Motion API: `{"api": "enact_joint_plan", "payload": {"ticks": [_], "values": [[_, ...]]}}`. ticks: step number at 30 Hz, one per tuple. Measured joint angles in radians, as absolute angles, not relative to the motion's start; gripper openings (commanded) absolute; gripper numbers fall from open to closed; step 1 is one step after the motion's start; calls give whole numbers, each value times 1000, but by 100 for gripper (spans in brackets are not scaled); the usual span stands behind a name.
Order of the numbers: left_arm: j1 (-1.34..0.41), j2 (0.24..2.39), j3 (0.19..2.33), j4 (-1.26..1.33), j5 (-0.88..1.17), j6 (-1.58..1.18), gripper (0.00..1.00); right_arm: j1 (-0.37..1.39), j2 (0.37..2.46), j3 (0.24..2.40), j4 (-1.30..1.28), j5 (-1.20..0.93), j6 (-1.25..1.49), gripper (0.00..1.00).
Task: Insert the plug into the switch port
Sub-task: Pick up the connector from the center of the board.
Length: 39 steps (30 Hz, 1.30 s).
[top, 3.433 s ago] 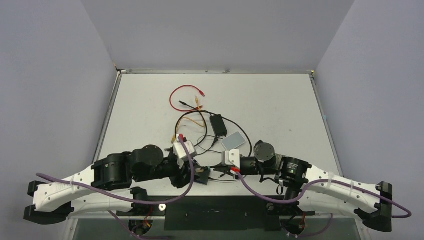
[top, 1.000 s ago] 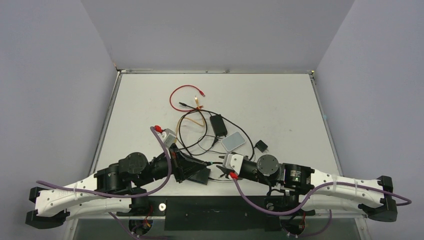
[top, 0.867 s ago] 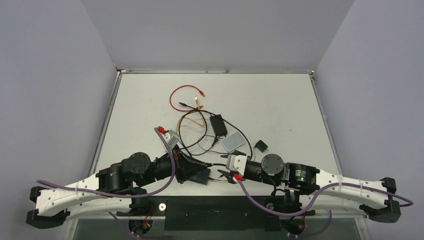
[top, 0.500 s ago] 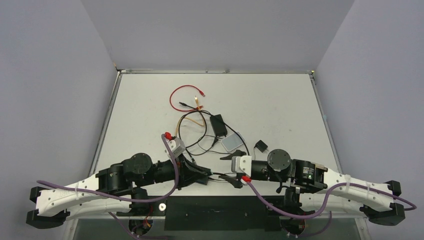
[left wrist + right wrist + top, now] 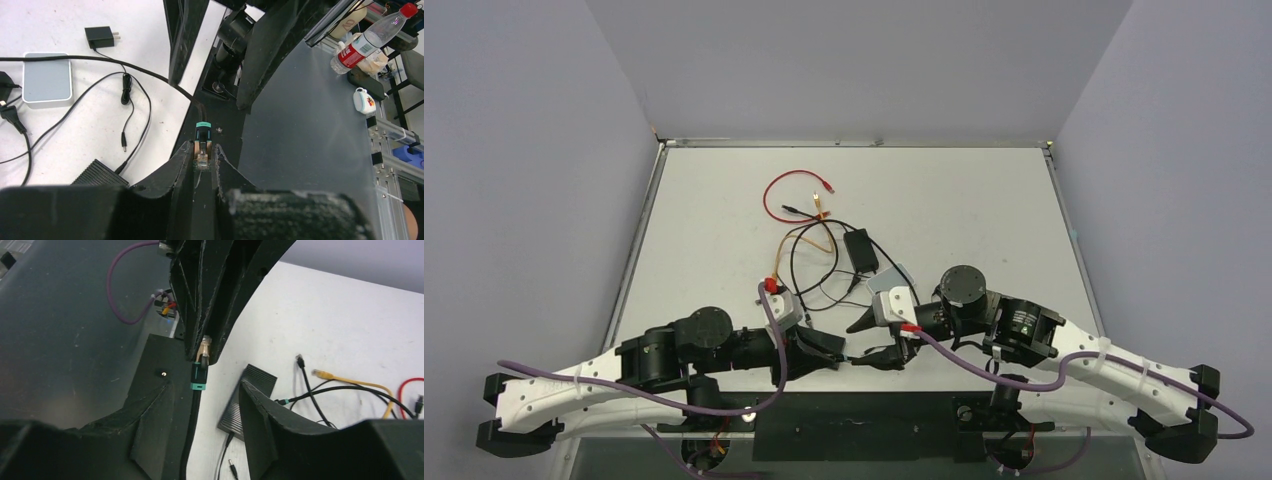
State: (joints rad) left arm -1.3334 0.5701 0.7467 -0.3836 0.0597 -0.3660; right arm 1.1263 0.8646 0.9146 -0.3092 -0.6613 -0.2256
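Observation:
My left gripper [image 5: 203, 149] is shut on the plug [image 5: 202, 134], a clear connector with a black, teal-banded boot that sticks out past the fingertips. In the right wrist view the same plug [image 5: 202, 354] sits between the left fingers [image 5: 215, 300]. Its black cable runs down between the spread fingers of my right gripper [image 5: 205, 385], which is open and touches nothing. From above, the two grippers [image 5: 836, 350] [image 5: 866, 341] meet tip to tip at the near table edge. The flat black ribbed switch box [image 5: 97, 175] [image 5: 248, 401] lies beside them. Its switch port is hidden.
A light grey pad [image 5: 892, 279], a black adapter brick [image 5: 861, 248] and a small wall plug [image 5: 101, 36] lie behind the grippers. Black, yellow [image 5: 350, 380] and red [image 5: 776, 193] cables tangle mid-table. A loose barrel plug [image 5: 123, 146] lies near the switch box. A dark mounting plate [image 5: 300, 125] borders the near edge.
The left gripper has swung down and rightward and has closed on the plug. The right wrist has turned and its jaws have spread around the cable.

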Motion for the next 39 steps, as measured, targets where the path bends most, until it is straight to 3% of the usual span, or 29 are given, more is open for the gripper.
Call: {"api": "enact_joint_plan", "payload": {"ticks": [39], "values": [[-1333, 514, 734, -383, 57, -284, 0, 1118, 1015, 930, -239, -793, -67, 21]]}}
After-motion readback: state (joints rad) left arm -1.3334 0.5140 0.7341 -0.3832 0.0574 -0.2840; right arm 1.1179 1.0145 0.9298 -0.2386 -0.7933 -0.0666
